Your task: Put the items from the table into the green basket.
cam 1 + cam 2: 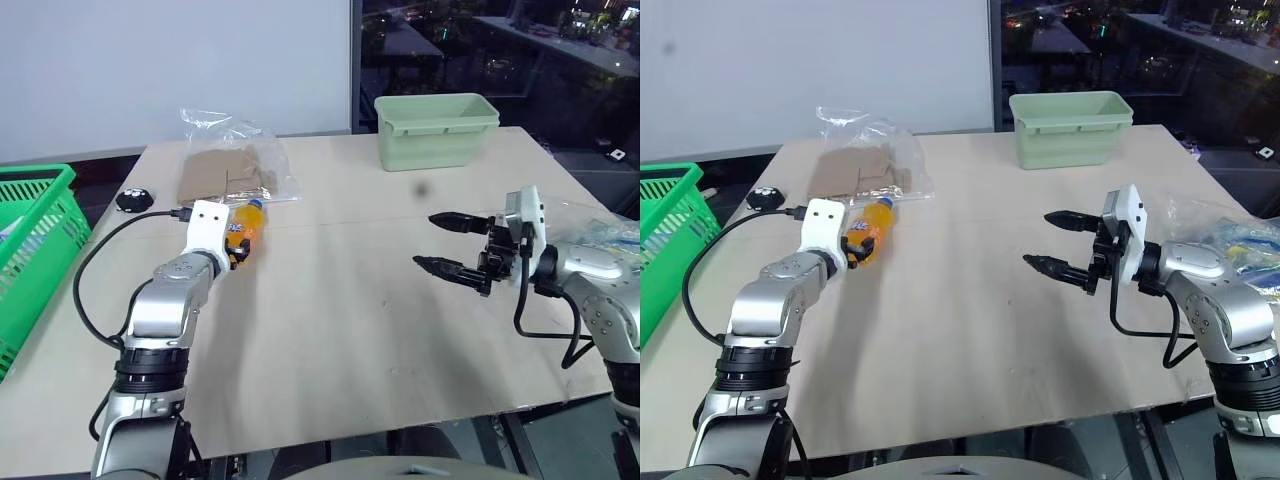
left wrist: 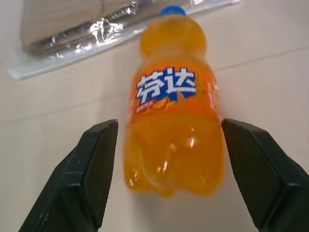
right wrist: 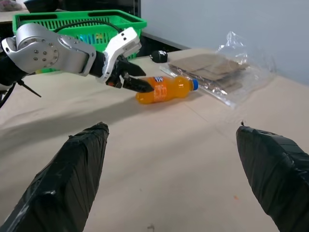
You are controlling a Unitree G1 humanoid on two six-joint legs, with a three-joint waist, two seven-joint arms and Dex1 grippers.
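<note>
Left gripper stands with its two black fingers spread apart, one on each side of the lower body of the soda bottle; a narrow strip of tabletop shows between each pad and the plastic, so it brackets the bottle without clamping it. That bottle lies on its side on the table, blue cap pointing away from the gripper toward the bag of cardboard, which lies just beyond the cap. Off to this gripper's left, past the table edge, is the green basket, and a small black object sits near that edge. Right gripper hangs above the bare tabletop well apart from the bottle, fingers spread wide and holding nothing, pointing across toward the left arm. Behind its wrist lies a crinkly bag with blue and yellow inside. A pale-green tub stands at the far edge.
</note>
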